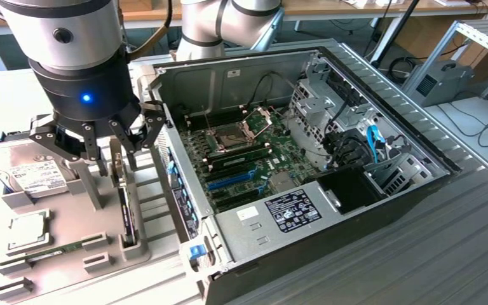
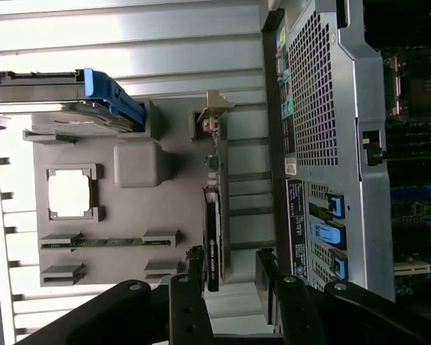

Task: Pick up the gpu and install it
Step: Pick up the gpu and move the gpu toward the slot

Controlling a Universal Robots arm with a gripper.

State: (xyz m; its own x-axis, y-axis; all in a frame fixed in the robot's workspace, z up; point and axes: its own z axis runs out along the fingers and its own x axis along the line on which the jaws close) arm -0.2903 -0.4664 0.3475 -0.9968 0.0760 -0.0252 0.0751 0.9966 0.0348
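Note:
The gpu (image 1: 126,213) is a thin black card standing on edge in a slot of the grey parts holder (image 1: 70,219), beside the computer case. In the wrist view the gpu (image 2: 212,233) runs lengthwise, with its silver bracket (image 2: 215,109) at the far end. My gripper (image 1: 112,155) hangs above the card, away from its bracket end, open and holding nothing. In the wrist view my gripper (image 2: 227,302) has a black finger on each side of the card's near end, not touching it.
The open computer case (image 1: 413,162) lies at the exterior view's right of the holder, its motherboard (image 1: 253,162) and blue slot (image 1: 231,180) exposed. The holder also carries a silver hard drive (image 1: 28,173), a processor chip (image 1: 28,230) and a green RAM stick (image 1: 58,251).

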